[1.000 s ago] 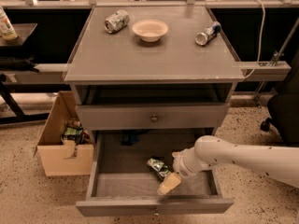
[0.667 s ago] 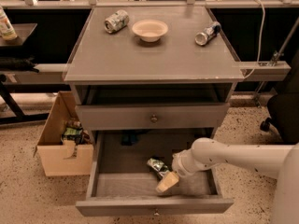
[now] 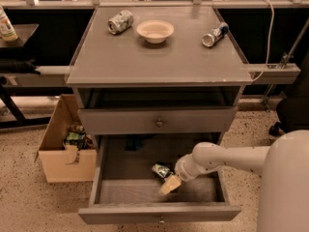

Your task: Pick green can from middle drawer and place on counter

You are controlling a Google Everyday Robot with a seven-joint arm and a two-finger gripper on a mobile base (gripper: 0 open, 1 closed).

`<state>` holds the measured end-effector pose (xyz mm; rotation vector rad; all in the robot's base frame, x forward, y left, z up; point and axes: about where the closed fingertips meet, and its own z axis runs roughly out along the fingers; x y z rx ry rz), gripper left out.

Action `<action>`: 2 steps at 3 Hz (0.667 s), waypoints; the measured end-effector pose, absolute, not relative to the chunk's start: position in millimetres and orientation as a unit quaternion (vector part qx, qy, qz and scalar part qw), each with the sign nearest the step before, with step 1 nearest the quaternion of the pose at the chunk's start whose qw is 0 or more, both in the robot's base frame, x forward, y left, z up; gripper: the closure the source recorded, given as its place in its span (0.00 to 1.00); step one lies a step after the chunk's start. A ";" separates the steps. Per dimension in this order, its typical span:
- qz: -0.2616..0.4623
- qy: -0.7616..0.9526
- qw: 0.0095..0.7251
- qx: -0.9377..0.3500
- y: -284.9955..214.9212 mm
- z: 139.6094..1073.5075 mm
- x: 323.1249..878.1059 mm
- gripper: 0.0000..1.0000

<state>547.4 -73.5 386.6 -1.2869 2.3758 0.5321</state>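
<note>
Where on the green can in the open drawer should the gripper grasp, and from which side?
Across its body, mid-length, from above: the green can appears to lie on its side on the open drawer floor, walls likely hindering sideways approaches. The gripper sits right beside it, toward the drawer front.

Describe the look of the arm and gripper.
The arm is a smooth white rounded tube, widening into a bulky white shell, with small dark dots near the wrist. The gripper, inside the drawer, ends in pale tan. No cables show.
</note>
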 end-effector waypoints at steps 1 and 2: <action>0.193 0.849 0.180 -0.458 -64.1 366.5 559.9 0.23; 0.194 0.850 0.173 -0.458 -59.2 357.6 564.8 0.46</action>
